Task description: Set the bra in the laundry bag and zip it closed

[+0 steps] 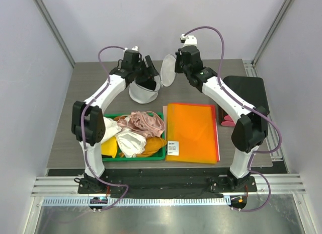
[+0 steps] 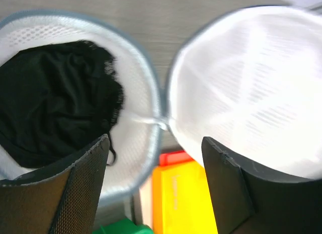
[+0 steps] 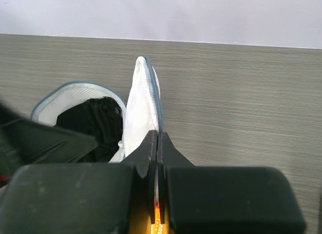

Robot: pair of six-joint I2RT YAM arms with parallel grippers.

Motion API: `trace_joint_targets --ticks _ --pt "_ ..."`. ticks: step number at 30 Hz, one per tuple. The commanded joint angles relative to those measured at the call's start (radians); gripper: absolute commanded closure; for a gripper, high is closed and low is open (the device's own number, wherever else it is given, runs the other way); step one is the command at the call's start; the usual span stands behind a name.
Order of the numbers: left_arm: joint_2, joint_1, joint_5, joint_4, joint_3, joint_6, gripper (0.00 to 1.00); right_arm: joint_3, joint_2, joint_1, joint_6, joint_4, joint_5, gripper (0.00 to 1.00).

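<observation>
The small white round mesh laundry bag [image 1: 142, 94] sits upper centre in the top view. Its mouth is open and its white disc-shaped flap [image 1: 167, 70] stands on edge beside it. The black lacy bra [image 2: 50, 108] lies inside the pouch, so placement is judged complete; the zip is not yet closed. The right gripper [image 3: 158, 138] is clamped on the flap's rim. The left gripper [image 2: 155, 141] hangs over the bag with jaws spread, holding nothing. Both wrist views show the bra within the rim; in the top view the left gripper obscures it.
</observation>
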Motion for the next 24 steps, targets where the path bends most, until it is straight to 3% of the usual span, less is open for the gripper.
trace_joint_targets --ticks 1,5,6,10,12,20,24 --pt "-0.135 -0.023 0.046 0.207 -0.166 0.029 0.25 0.019 -0.046 0.001 0.014 0.028 0.028 0.99" --pt "-0.292 -0.092 -0.09 0.398 -0.363 0.118 0.29 0.036 -0.038 0.001 0.068 -0.001 0.038 0.99" --pt "-0.318 -0.115 -0.118 0.513 -0.403 0.15 0.3 0.038 -0.038 0.003 0.077 -0.011 0.035 0.99" --pt "-0.367 -0.294 -0.341 0.766 -0.596 0.424 0.24 0.056 -0.037 0.001 0.12 -0.031 0.017 0.99" --pt "-0.337 -0.328 -0.422 0.801 -0.596 0.512 0.21 0.061 -0.037 0.001 0.137 -0.037 0.0 0.99" --pt "-0.223 -0.36 -0.434 0.809 -0.501 0.54 0.18 0.061 -0.045 0.003 0.159 -0.047 -0.018 0.99" --pt "-0.154 -0.376 -0.543 0.774 -0.417 0.549 0.19 0.051 -0.051 0.001 0.18 -0.051 -0.037 0.99"
